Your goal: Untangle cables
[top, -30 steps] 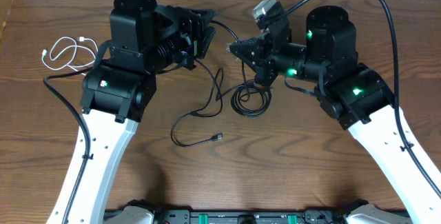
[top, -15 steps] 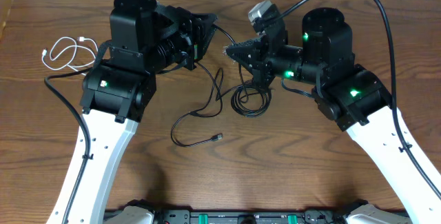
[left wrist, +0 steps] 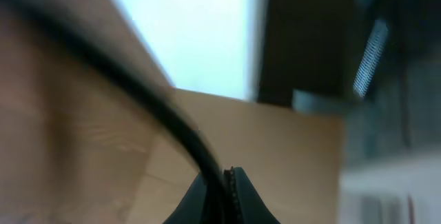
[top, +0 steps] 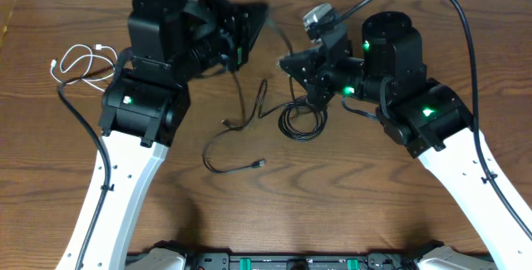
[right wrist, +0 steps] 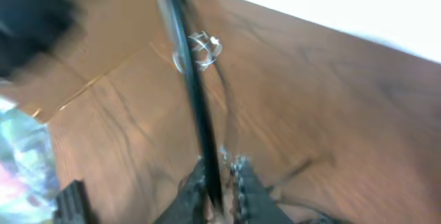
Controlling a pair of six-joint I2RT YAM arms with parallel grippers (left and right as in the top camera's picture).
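The left gripper (left wrist: 229, 185), near the far edge of the worktop (top: 332, 212), has its jaws together, clamped on a black cable (left wrist: 158, 110) that runs out from their tips. The right gripper (right wrist: 220, 177) is just beside it. The same black cable (right wrist: 195, 93) passes up between its jaws, but I cannot tell whether they pinch it. A black coil (top: 302, 123) lies mid-worktop below the right gripper. A loose black strand (top: 218, 141) curves toward the near edge and ends in a plug (top: 260, 164). The white cable (top: 76, 61) lies well apart, by the left edge.
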